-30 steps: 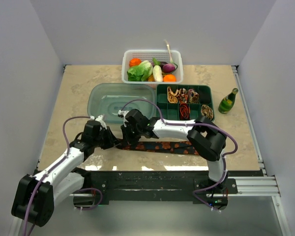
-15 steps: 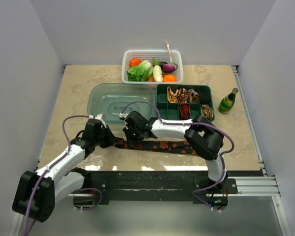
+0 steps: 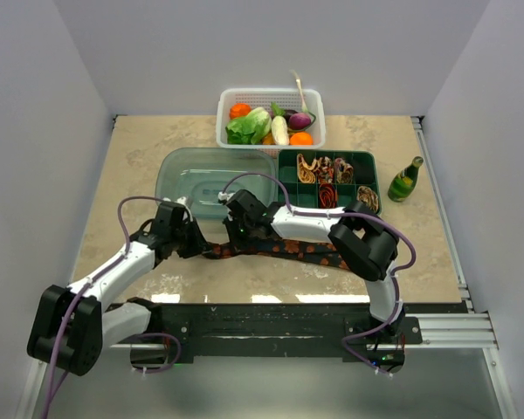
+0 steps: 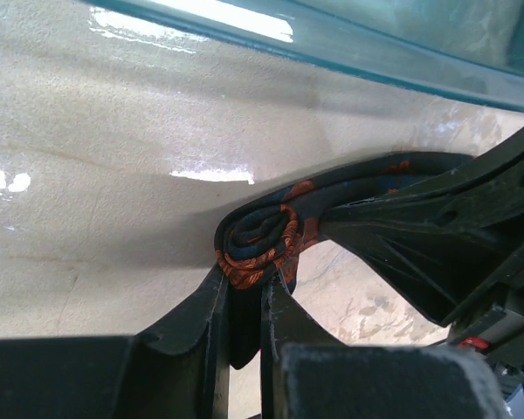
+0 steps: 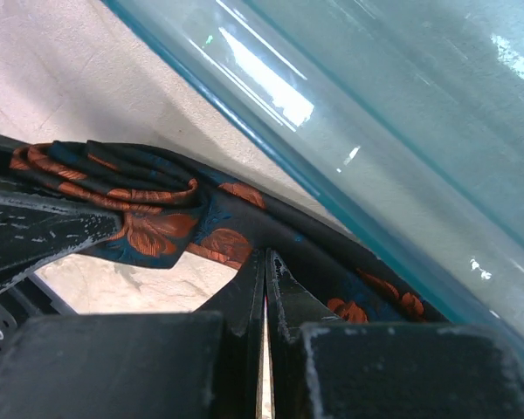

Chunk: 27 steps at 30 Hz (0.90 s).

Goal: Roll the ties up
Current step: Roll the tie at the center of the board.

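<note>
A black tie with orange-red motifs (image 3: pixel 284 250) lies along the near part of the table, its left end wound into a small roll (image 4: pixel 258 240). My left gripper (image 3: pixel 195 245) is shut on that rolled end (image 5: pixel 113 179), fabric pinched between its fingers (image 4: pixel 211 301). My right gripper (image 3: pixel 237 237) is shut on the tie's band just right of the roll, gripping its edge (image 5: pixel 271 231). The two grippers stand close together, facing each other. Several rolled ties (image 3: pixel 332 179) sit in the green compartment box.
A clear teal lid (image 3: pixel 211 179) lies just behind both grippers and fills the top of the wrist views (image 5: pixel 402 131). A green divided box (image 3: pixel 369 172) stands at its right, a white basket of vegetables (image 3: pixel 271 116) behind, a green bottle (image 3: pixel 405 180) at the far right.
My right gripper has moved a little toward the back of the table with the tie. The tie's left part has bent, and the roll end has stayed about in place.
</note>
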Motion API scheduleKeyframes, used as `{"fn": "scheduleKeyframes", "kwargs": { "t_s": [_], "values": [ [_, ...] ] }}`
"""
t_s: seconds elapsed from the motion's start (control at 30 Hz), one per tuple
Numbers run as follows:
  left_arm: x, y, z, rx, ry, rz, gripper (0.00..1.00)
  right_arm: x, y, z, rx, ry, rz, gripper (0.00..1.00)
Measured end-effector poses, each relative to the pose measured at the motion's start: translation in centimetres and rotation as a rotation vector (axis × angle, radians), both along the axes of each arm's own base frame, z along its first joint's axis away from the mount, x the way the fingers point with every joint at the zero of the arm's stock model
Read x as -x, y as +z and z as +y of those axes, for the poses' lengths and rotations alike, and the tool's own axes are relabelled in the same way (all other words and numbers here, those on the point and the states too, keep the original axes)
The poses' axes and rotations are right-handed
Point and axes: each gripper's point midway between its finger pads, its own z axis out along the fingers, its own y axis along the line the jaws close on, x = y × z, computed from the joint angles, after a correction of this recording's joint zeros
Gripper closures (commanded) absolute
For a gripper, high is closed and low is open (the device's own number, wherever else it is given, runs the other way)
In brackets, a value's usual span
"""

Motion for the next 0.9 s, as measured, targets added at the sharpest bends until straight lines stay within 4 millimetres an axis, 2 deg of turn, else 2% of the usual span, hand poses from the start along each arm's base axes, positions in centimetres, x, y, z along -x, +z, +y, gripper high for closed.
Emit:
{"fn": "scheduleKeyframes", "kwargs": {
  "t_s": [0.37, 0.53, 0.77, 0.9],
  "values": [
    [-0.4, -0.5, 0.6, -0.061, -0.017, 0.026, 1.00, 0.2, 0.4, 0.1, -0.012, 0.040, -0.006, 1.00],
    [-0.9, -0.1, 1.2, -0.105, -0.011, 0.021, 1.00, 0.1, 1.5, 0.2, -0.029, 0.056, -0.019, 1.00],
    [-2.2, 1.1, 2.2, -0.199, -0.012, 0.021, 1.00, -0.7, 3.4, 2.2, -0.096, 0.084, -0.044, 1.00],
    [-2.6, 1.5, 2.5, -0.267, -0.029, 0.023, 1.00, -1.3, 2.7, 3.5, -0.117, 0.095, -0.043, 1.00]
  ]
}}
